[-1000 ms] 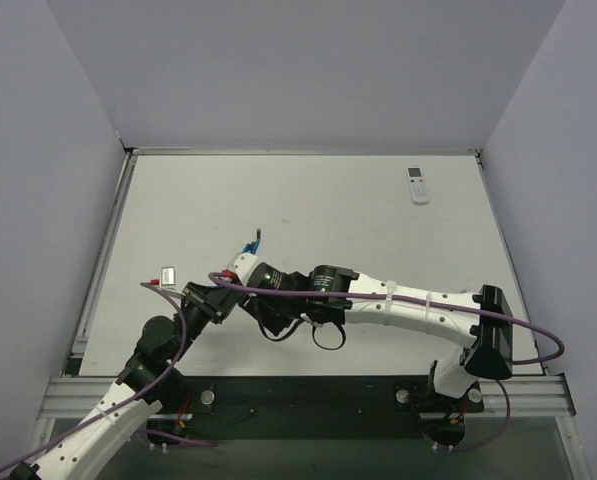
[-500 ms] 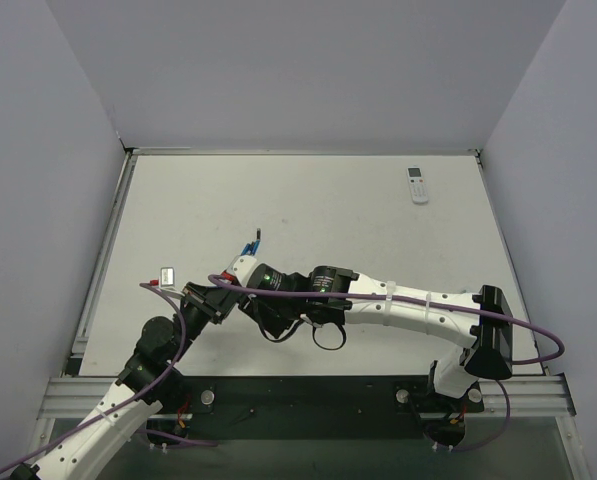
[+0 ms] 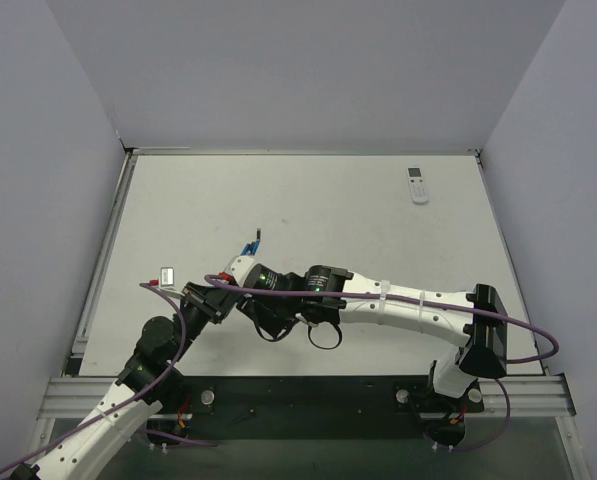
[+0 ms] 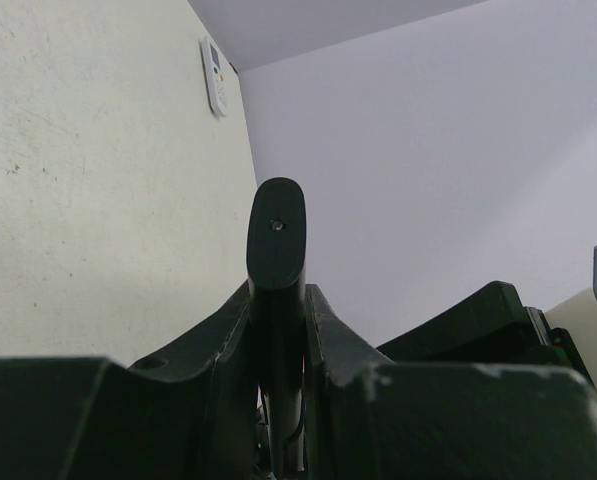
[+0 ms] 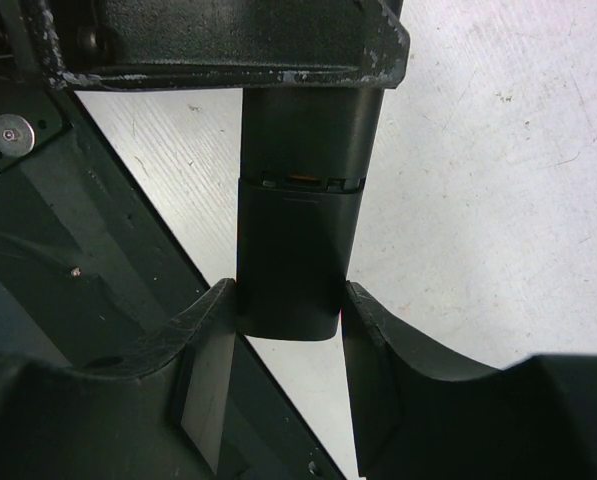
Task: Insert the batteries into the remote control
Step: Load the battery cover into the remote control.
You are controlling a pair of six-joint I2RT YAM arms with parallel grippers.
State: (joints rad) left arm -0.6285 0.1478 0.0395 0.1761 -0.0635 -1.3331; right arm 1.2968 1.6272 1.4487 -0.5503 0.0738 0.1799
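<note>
The black remote control [image 5: 296,240] is held between both grippers at the table's front left. My left gripper [image 4: 276,300] is shut on its body, seen edge-on with one end sticking up [image 4: 276,235]. My right gripper [image 5: 290,305] is shut on its other end, below a seam where a thin orange strip shows. In the top view the two grippers meet, the left [image 3: 214,292] and the right [image 3: 238,270], and the remote is hidden between them. The batteries [image 3: 250,243], blue and dark, lie on the table just beyond the right gripper.
A small white remote [image 3: 416,185] lies at the far right of the table and also shows in the left wrist view [image 4: 214,75]. A small grey-white box [image 3: 167,273] with a red bit beside it sits left of the grippers. Walls enclose three sides.
The right arm has shifted slightly to the left. Both grippers stay shut on the remote.
</note>
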